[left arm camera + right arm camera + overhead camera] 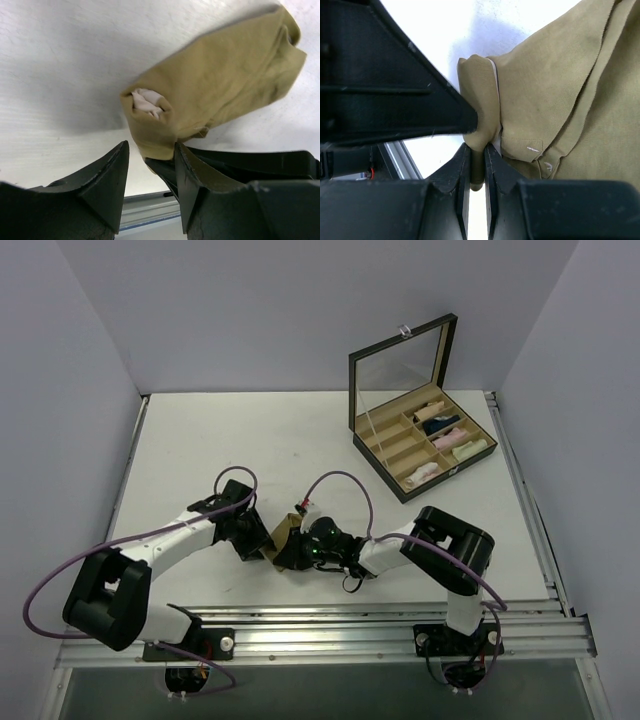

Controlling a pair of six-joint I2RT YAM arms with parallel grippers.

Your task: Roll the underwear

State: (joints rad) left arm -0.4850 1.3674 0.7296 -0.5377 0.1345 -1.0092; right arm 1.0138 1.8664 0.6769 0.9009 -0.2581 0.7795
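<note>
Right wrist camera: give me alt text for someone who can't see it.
The right gripper is shut on a fold of the tan-beige cloth brief, which lies on the white table. A black wedge touches that fold from the left.

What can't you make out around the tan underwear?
Top view: both arms' jaws cover most of the tan underwear, hiding how far it is rolled.
Left wrist view: white cloth inside its end; lining or separate piece, unclear.
Right wrist view: underwear cut off by the right edge.
Top view: contents of the box too small to identify.
</note>
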